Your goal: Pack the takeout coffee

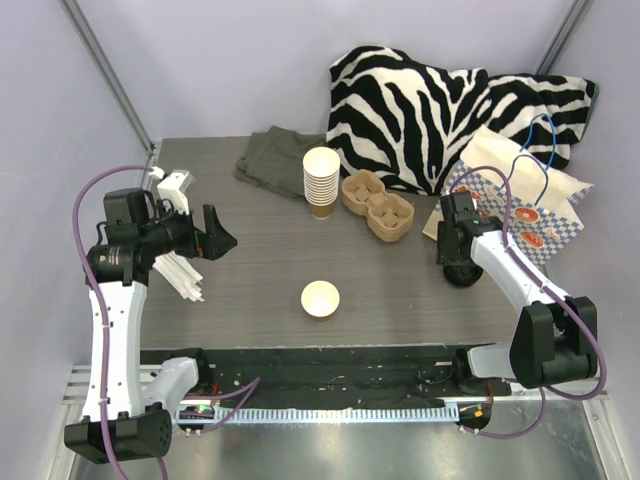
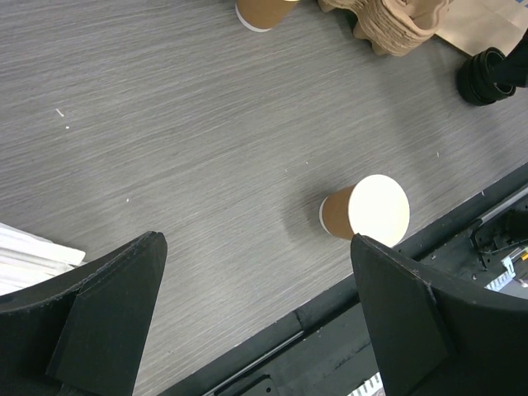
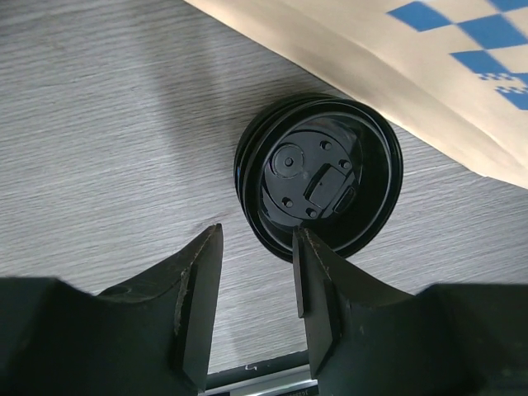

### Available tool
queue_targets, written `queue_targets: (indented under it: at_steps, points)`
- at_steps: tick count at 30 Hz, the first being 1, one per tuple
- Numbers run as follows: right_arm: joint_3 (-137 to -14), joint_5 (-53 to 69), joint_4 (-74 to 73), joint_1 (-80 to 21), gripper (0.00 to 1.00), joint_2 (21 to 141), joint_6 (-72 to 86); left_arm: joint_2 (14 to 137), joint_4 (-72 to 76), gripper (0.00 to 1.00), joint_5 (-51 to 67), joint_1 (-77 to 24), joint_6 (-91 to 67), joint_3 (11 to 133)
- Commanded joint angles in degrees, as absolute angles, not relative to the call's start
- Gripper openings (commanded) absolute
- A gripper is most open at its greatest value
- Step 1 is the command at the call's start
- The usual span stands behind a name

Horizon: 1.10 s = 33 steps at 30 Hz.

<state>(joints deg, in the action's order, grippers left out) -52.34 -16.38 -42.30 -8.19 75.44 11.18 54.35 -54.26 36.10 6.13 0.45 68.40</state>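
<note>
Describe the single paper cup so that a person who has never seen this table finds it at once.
On the grey table, look near the front edge, about halfway across: a small paper cup stands there alone. Unlike the tall stack of cups farther back beside the cardboard carrier, it is one single cup, brown outside and pale inside, with no lid on it.

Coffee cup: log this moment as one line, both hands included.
cup upright on table, no lid | black lids beside paper bag | left hand open, holding nothing | right hand open above lids

Brown cup [image 2: 365, 212], black lids [image 3: 320, 180], zebra-striped pillow [image 1: 430, 110]
</note>
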Motion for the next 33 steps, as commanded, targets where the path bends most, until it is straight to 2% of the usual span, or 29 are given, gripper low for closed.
queue_targets:
  at_steps: [1,11,14,23,26,33]
  points:
    - [-53.5,-16.9,-41.0,-8.0,0.46,76.3,12.3,54.7,-51.3,1.0,37.7,6.5,0.4,68.5]
    - [-54.2,-16.9,-41.0,-7.8,0.44,78.2,12.3,55.3,-50.6,1.0,37.8,6.5,-1.1,68.3]
    - [-54.7,-16.9,-41.0,-7.9,0.38,78.7,12.6,55.4,-50.7,1.0,37.5,6.6,-1.1,68.5]
    - [-55.0,-16.9,-40.8,-7.3,0.33,79.7,12.7,54.9,-50.5,1.0,37.3,6.5,-1.0,67.5]
    - [-55.2,-16.9,-40.7,-7.0,0.25,80.2,12.7,54.9,-50.5,0.99,37.4,6.5,-1.1,67.6]
    - [-55.0,-16.1,-40.7,-6.8,0.13,79.5,12.5,55.0,-50.6,1.0,37.2,6.4,-1.1,67.7]
